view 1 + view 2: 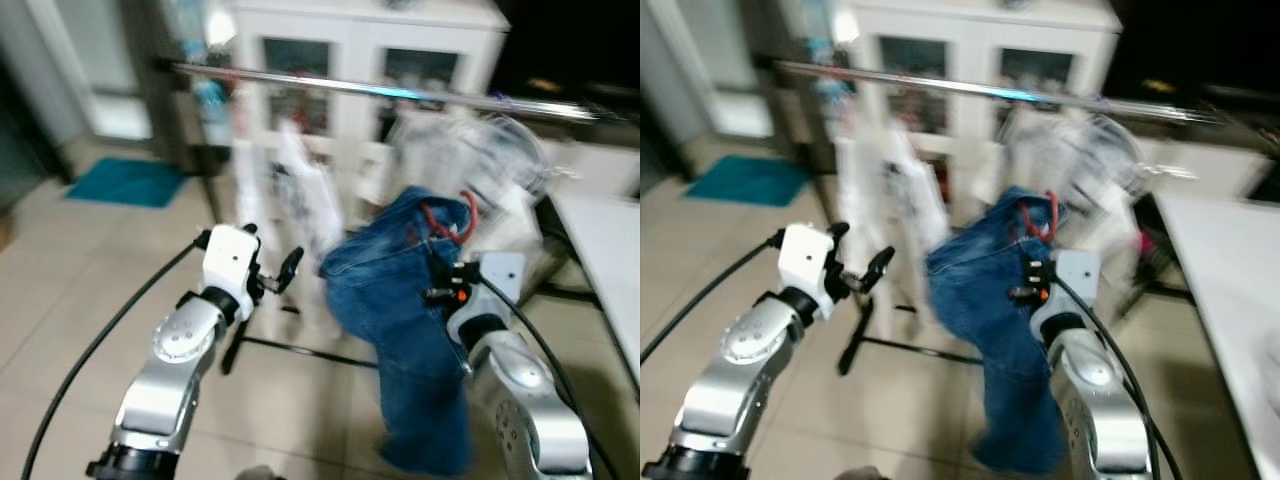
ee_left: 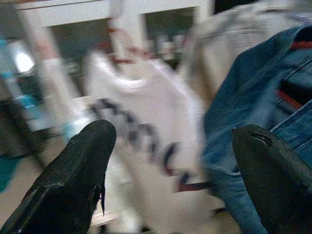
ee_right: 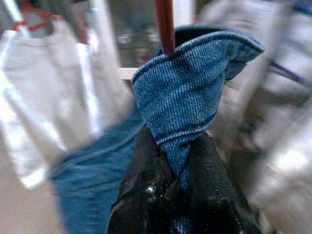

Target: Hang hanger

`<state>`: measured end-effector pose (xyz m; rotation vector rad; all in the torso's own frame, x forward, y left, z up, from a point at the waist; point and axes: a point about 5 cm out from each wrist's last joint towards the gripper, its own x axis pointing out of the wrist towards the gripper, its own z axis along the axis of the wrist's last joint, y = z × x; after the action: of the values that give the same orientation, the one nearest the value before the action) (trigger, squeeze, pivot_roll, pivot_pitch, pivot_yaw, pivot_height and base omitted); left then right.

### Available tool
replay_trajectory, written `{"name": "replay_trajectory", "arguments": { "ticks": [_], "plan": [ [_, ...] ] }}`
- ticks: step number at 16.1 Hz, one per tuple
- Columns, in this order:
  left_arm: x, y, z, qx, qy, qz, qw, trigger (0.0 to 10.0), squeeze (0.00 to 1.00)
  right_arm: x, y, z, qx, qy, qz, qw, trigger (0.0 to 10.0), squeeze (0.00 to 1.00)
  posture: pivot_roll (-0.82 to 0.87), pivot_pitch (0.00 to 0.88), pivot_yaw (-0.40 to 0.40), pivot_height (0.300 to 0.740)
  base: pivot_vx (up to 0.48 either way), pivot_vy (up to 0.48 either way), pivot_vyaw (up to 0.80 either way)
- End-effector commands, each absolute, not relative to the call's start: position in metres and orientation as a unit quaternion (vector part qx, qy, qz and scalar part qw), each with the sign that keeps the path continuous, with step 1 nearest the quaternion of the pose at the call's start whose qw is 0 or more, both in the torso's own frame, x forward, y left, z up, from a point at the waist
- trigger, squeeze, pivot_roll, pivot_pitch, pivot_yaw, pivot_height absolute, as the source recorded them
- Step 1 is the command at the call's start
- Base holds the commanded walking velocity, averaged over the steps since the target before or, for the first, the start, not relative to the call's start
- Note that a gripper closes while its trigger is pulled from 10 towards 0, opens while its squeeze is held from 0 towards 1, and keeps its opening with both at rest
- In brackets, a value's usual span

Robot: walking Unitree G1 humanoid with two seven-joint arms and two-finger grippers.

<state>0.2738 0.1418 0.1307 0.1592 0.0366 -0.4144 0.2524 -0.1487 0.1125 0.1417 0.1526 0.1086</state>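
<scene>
**Jeans held up below the clothes rail**

The right gripper [image 3: 180,185] is clamped on a bunched fold of blue jeans [image 1: 410,330], which hang from a red hanger [image 1: 452,222]; the hanger's hook rises just above the denim, below the metal rail [image 1: 380,92] and apart from it. The jeans' legs trail down toward the floor [image 1: 90,270] in front of the right arm.

The left gripper [image 2: 170,161] is raised beside the jeans with its 2 fingers [image 2: 78,180] spread wide and nothing between them.

The rail runs across the room at head height, carrying a white printed shirt [image 2: 146,131] on the left and pale, blurred garments [image 1: 470,150] on the right. Behind it stands a white cabinet [image 1: 360,40] with glass doors. The floor is beige tile, with a teal mat [image 1: 125,182] at the far left. A white tabletop edge [image 1: 605,250] shows at the right. The head views are blurred.
</scene>
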Motion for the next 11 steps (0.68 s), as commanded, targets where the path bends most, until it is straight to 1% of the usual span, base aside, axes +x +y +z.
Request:
{"name": "replay_trajectory", "arguments": {
  "ticks": [1, 5, 9, 11],
  "plan": [
    [0.274, 0.149, 0.131, 0.085, 0.023, -0.195, 0.977, 10.0, 0.00, 0.255, -0.143, 0.124, 0.082, 0.044, 0.059, 0.994, 10.0, 0.00, 0.07, 0.018, -0.005, 0.740, 0.360, 0.000, 0.00],
    [0.274, 0.148, 0.132, 0.091, 0.024, -0.201, 0.975, 10.0, 0.00, 0.255, -0.146, 0.126, 0.078, 0.040, 0.049, 0.995, 10.0, 0.00, 0.07, 0.020, -0.001, 0.740, 0.352, 0.000, 0.00],
    [0.274, 0.146, 0.133, 0.098, 0.027, -0.210, 0.972, 10.0, 0.00, 0.259, -0.154, 0.127, 0.069, 0.036, 0.011, 0.997, 10.0, 0.00, 0.07, 0.027, 0.001, 0.740, 0.356, 0.000, 0.00],
    [0.274, 0.146, 0.133, 0.100, 0.027, -0.212, 0.972, 10.0, 0.00, 0.260, -0.155, 0.128, 0.061, 0.032, 0.011, 0.998, 10.0, 0.00, 0.07, 0.029, 0.000, 0.740, 0.352, 0.000, 0.00]
  ]
}}
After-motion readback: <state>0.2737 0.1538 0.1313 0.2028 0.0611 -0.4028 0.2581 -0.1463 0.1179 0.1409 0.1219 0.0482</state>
